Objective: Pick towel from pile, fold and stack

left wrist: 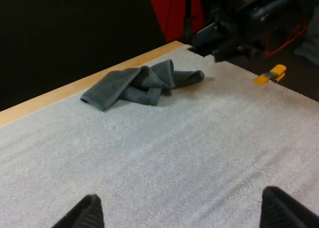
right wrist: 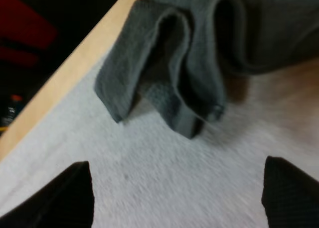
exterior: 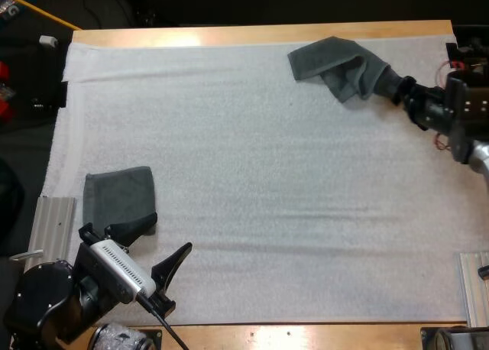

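Observation:
A crumpled dark grey-green towel (exterior: 340,66) lies on the white mat near the far right corner. My right gripper (exterior: 391,82) sits just at its right end. In the right wrist view its fingers stand wide apart, open (right wrist: 179,200), with the towel's folds (right wrist: 184,63) a little ahead and nothing between them. A folded towel (exterior: 118,197) lies flat near the mat's left front. My left gripper (exterior: 157,244) hovers just in front of it, open and empty. The left wrist view looks across the mat to the crumpled towel (left wrist: 139,83), with that gripper's (left wrist: 184,213) fingers spread wide.
The wooden table edge (exterior: 260,33) runs just behind the crumpled towel. Metal rails stand at the left front (exterior: 52,228) and right front (exterior: 475,285) of the mat. Bare mat (exterior: 283,197) spans the middle.

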